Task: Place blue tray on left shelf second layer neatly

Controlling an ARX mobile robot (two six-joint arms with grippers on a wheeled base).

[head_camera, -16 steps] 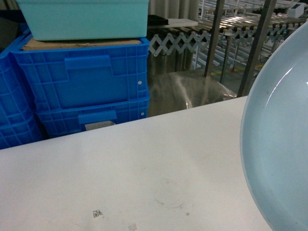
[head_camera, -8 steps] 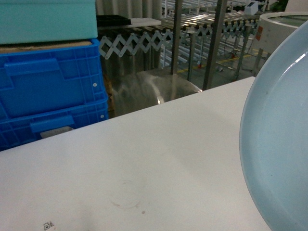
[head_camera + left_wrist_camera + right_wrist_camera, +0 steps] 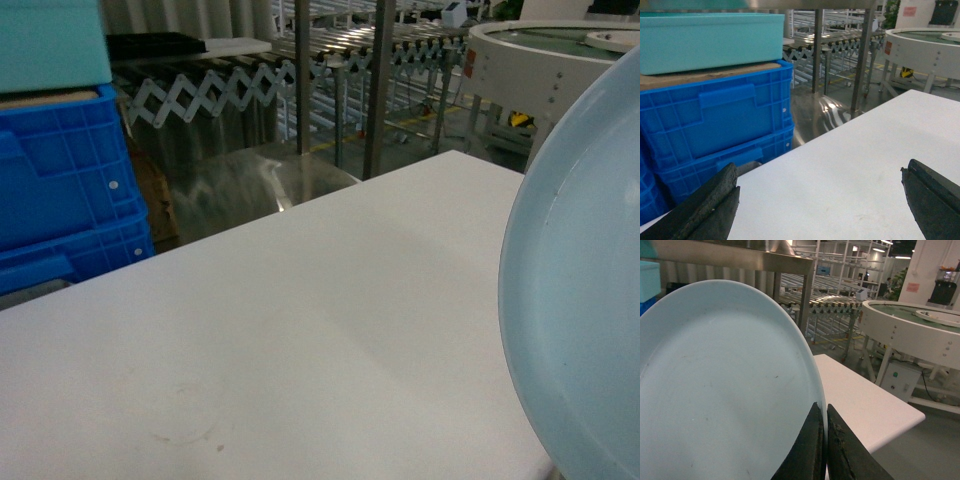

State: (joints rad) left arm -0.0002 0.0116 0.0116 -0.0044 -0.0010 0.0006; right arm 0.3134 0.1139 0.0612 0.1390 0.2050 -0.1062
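The pale blue tray [image 3: 590, 300] fills the right edge of the head view, held up on edge above the white table [image 3: 300, 330]. In the right wrist view the blue tray [image 3: 725, 390] stands tilted, and my right gripper [image 3: 826, 412] is shut on its rim, one dark finger on each face. My left gripper [image 3: 820, 187] hangs open over the table [image 3: 850, 170], its dark fingers [image 3: 715, 200] wide apart with nothing between them. A steel rail and uprights [image 3: 740, 260] of a rack show behind the tray; which shelf layer this is I cannot tell.
Stacked deep-blue crates [image 3: 715, 120] with a teal tub [image 3: 710, 40] on top stand at the table's far left. Steel posts [image 3: 380, 90], roller conveyors [image 3: 330, 50] and a round white machine [image 3: 910, 330] lie beyond the table's far edge. The table's right corner [image 3: 912, 415] drops off to floor.
The head view has swung to the right: the blue crates and teal tub slid toward the left edge, and the round machine came into view. The tray stays at the right.
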